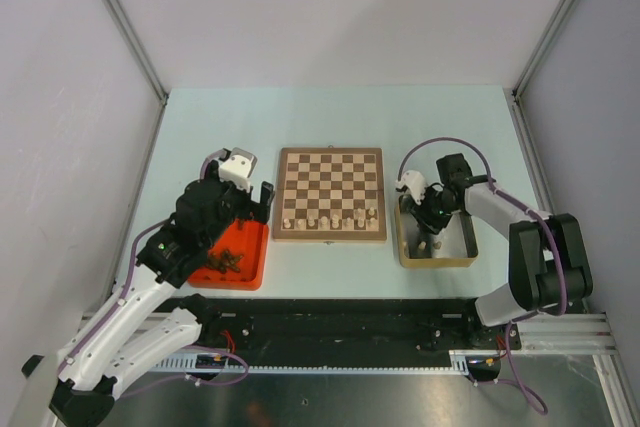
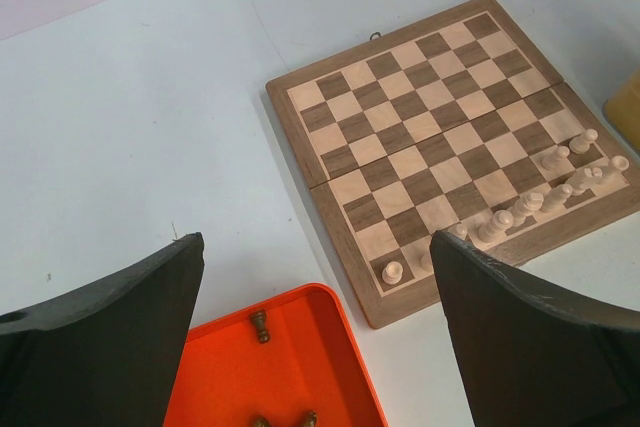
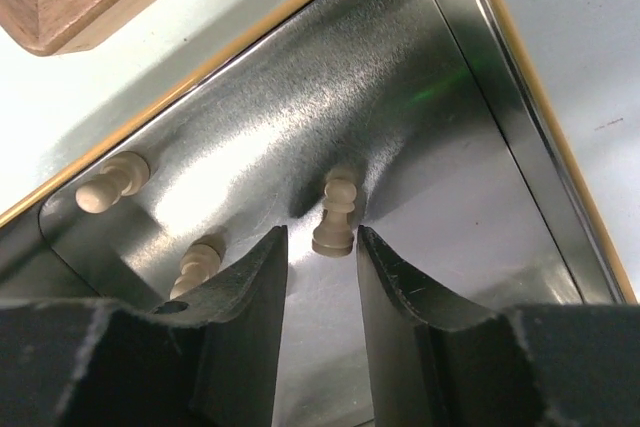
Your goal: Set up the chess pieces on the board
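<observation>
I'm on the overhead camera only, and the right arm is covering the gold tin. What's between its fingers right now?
Observer: The right wrist view shows one pale pawn lying on its side between the fingertips of the right gripper. The jaws are apart, not clamped on it.
Operator: What else is in the tin?
Observer: Two more pale pieces are in the tin. One lies on its side near a corner, and the other is partly hidden behind a finger.
Operator: And the left gripper?
Observer: The left gripper is wide open and holding nothing. Its wrist view shows a dark piece lying on its side in the red tray below it.
</observation>
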Controlling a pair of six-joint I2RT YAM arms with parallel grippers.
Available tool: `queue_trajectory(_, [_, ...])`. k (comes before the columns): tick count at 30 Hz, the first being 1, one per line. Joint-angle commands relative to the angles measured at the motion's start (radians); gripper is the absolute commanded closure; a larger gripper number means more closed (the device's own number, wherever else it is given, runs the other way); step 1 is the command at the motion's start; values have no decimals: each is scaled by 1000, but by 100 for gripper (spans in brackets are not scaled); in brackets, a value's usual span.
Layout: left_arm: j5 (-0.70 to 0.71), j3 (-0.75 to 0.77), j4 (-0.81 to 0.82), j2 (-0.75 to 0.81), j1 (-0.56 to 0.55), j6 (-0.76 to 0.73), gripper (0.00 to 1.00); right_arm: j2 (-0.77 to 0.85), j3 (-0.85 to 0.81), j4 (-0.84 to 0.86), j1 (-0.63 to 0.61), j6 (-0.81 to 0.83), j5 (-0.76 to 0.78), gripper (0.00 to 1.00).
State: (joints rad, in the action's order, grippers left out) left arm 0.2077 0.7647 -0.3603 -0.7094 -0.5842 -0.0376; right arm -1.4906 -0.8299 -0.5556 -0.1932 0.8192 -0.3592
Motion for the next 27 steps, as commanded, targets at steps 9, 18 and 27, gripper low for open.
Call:
queue_trajectory(9, [-7, -2, 38, 22, 7, -33, 0, -43, -8, 17, -25, -22, 40, 79])
queue_trajectory(18, [-39, 2, 41, 27, 7, -21, 0, -7, -23, -29, 1, -14, -15, 99])
queue_trajectory(27, [-145, 11, 52, 16, 12, 30, 0, 102, -23, -56, 34, -3, -122, 100])
